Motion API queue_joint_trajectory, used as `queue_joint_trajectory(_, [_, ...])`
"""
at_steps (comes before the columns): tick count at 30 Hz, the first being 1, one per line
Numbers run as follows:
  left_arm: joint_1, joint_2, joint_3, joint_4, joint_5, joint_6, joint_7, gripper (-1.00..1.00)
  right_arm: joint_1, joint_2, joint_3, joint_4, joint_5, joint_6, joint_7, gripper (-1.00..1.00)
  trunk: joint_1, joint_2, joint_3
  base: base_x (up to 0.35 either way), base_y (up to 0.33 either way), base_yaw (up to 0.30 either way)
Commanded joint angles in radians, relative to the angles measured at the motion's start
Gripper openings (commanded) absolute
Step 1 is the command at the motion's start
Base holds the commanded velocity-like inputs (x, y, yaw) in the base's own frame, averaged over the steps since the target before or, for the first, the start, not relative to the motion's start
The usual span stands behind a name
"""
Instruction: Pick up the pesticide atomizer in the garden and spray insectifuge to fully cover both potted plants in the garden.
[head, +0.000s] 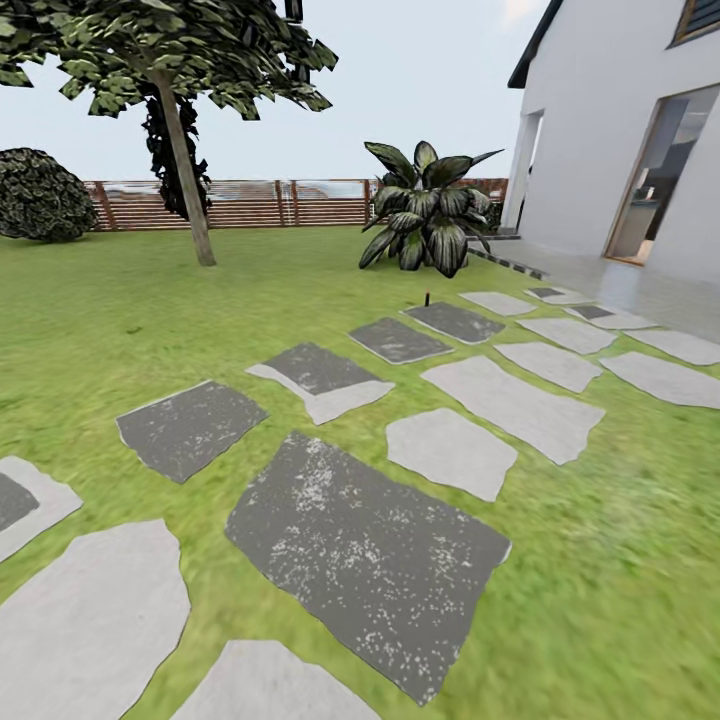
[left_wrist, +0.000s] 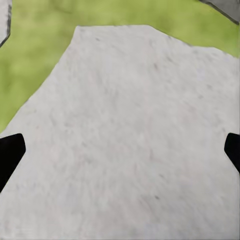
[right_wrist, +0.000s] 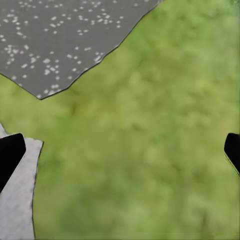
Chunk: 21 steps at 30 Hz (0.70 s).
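Across the lawn (head: 120, 310) in the head view, we see stepping stones (head: 365, 555) running toward the house (head: 610, 130), a big striped-leaf plant (head: 430, 215) just right of centre and a fence (head: 240, 203) behind; we cannot make out the atomizer or the low potted plants, so we should keep scanning. Left wrist: the left gripper (left_wrist: 120, 155), fingers apart and empty, hangs over a pale stone (left_wrist: 125, 130). Right wrist: the right gripper (right_wrist: 120, 155), likewise spread, hangs over grass.

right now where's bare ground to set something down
Bare: the dark slab ahead, the pale slabs on its far right, and lawn between tree and stones. Crowded only by the big leafy plant near the house.
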Motion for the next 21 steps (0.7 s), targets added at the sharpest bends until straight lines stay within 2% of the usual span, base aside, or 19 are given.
queue_joint_trajectory(1, [-0.001,0.0,-0.001,0.001,0.0,-0.003,0.001,1.0,0.0,0.0,0.0,0.001,0.0,-0.003,-0.001,1.0,0.0,0.0,-0.001,0.339,0.0,0.0])
queue_joint_trajectory(21, [-0.001,0.0,-0.002,0.001,0.0,-0.003,0.0,1.0,0.0,0.0,0.0,0.002,0.002,-0.002,0.0,1.0,0.0,0.0,-0.001,0.339,0.0,0.0])
